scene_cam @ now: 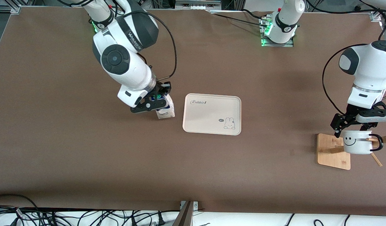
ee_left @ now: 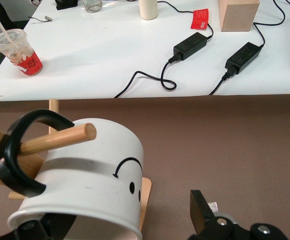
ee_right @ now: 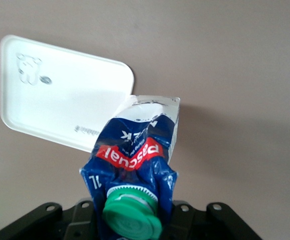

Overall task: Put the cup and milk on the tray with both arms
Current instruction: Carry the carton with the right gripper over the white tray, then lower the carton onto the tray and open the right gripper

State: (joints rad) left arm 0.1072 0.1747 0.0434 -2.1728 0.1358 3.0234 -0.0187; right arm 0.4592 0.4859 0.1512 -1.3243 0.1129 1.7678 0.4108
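two things still need to reach the tray (scene_cam: 211, 114), which lies flat and bare about the middle of the table (scene_cam: 86, 163), and neither is on it yet. nearest the front camera, well away from the tray toward the left arm's end of the table, is the wooden rack base (scene_cam: 329, 150), and the cup (scene_cam: 357, 142) hangs on one of its pegs (ee_left: 59, 139) with the peg poking through the black handle (ee_left: 14, 155). the left gripper (scene_cam: 352, 125) is right at the cup's rim; its fingers look spread to either side of the rim rather than pinched on it, so i'd say it hasn't got hold yet. a little farther from the camera, just beside the tray on the side toward the right arm's end, hangs the milk (scene_cam: 165, 110), already off the table, and the right gripper (scene_cam: 156, 100) is clamped on the carton's dark blue top just under the green cap (ee_right: 132, 215). that top looks squashed and creased in the right wrist view, and the carton seems to lean a bit, so my worry is a hard squeeze buckling it or letting it slip or swing while carried, then tipping when set down. on the cup side, pulling straight up instead of along the peg could snag the handle and drag or topple the whole rack.
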